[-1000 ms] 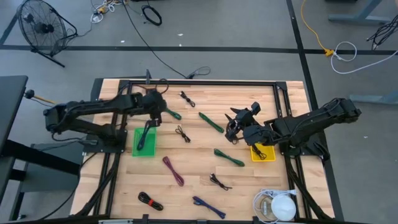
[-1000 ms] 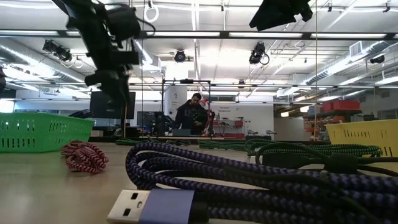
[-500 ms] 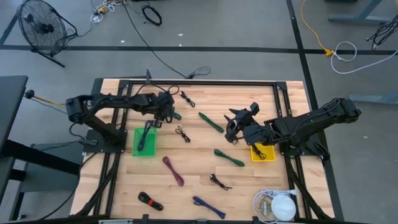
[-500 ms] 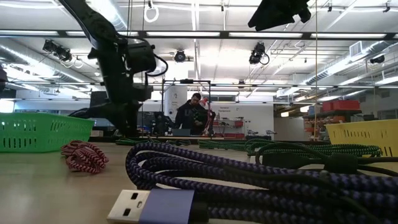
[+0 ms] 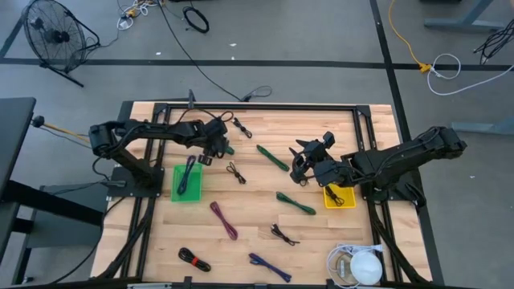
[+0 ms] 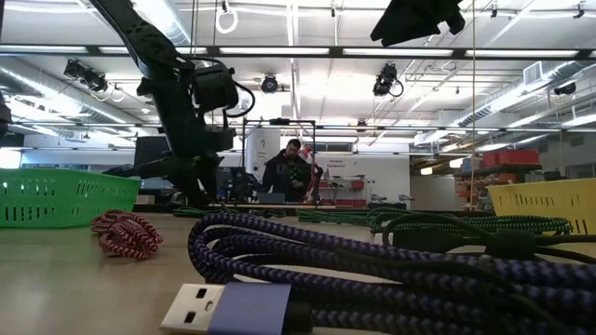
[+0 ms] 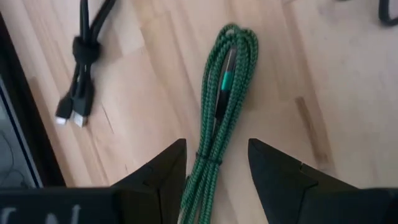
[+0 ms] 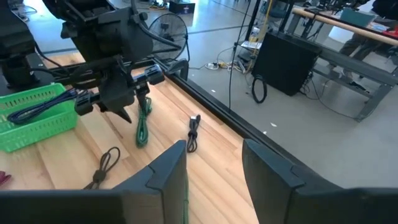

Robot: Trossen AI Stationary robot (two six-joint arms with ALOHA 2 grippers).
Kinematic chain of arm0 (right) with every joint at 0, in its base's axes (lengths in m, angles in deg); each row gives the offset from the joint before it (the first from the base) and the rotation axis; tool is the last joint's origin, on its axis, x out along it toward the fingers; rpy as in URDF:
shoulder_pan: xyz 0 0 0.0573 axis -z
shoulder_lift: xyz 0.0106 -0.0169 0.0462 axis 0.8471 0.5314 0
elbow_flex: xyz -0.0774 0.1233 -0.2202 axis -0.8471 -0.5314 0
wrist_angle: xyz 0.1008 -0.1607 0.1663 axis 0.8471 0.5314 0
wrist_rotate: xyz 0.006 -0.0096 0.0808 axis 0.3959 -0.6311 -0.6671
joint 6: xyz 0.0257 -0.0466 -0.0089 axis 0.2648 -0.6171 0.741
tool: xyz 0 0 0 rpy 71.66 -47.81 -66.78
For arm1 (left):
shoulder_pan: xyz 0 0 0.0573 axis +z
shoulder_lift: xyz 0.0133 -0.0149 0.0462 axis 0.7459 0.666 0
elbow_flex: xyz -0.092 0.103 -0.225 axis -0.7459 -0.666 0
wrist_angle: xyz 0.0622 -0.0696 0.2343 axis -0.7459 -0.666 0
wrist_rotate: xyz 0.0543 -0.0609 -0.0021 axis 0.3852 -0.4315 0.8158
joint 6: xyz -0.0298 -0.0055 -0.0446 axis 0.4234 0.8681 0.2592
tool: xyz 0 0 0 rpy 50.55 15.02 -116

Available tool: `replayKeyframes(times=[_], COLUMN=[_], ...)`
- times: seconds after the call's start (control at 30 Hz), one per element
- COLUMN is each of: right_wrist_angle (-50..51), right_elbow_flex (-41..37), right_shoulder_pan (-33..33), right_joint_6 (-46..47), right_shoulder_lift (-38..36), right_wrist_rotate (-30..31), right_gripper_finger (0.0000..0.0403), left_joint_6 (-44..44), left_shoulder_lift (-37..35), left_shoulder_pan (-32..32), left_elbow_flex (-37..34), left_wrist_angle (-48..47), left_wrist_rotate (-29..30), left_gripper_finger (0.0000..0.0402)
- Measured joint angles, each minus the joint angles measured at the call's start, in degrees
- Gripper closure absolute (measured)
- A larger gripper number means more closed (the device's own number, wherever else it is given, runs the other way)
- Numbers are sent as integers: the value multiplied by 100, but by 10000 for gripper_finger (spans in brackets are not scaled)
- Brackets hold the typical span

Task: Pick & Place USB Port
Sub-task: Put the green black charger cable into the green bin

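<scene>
My left gripper [image 5: 215, 149] is open and low over the table just right of the green basket [image 5: 173, 193], which holds a dark blue cable [image 5: 189, 172]. A coiled green braided cable [image 7: 227, 81] lies flat on the wood. Its near end runs between my left fingers [image 7: 163, 169], which stand on either side of it; I cannot tell whether they touch it. The same green cable [image 8: 143, 124] and left gripper [image 8: 124, 93] show in the right wrist view. My right gripper [image 5: 299, 167] hangs open above mid-table, left of the yellow bin [image 5: 328, 201].
Several bundled cables lie on the table: black [image 5: 241, 127], black [image 5: 236, 172], green [image 5: 271, 157], green [image 5: 295, 203], magenta [image 5: 224, 219], blue [image 5: 269, 266]. A white coil [image 5: 357, 265] sits at the near right corner. A black bundle [image 7: 81, 50] lies beside the green cable.
My left gripper has moved from over the green basket toward the table's right and down, ending astride the green cable. The blue cable stays in the basket. My right arm has kept still.
</scene>
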Motion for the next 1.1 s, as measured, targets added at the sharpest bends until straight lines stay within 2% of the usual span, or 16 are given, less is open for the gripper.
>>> replayKeyframes(times=[0.13,0.43,0.67,0.8,0.97,1.1], right_wrist_angle=[-8,-70,-72,-74,-79,-80], right_elbow_flex=[0,0,0,0,0,0], right_shoulder_pan=[0,0,0,0,0,0], right_joint_6=[2,2,2,2,-17,-48], right_shoulder_lift=[0,0,0,0,0,0], right_wrist_rotate=[-22,-69,-76,-209,-208,-203], right_gripper_finger=[245,245,245,245,245,245], left_joint_6=[-7,-14,-45,5,289,898], left_shoulder_lift=[65,616,857,932,933,955], left_shoulder_pan=[17,44,207,280,305,313], left_elbow_flex=[0,65,335,347,347,521], left_wrist_angle=[32,249,-30,-132,-106,-153], left_wrist_rotate=[-223,-21,-185,-366,-436,-387], left_gripper_finger=[225,225,230,272,379,383])
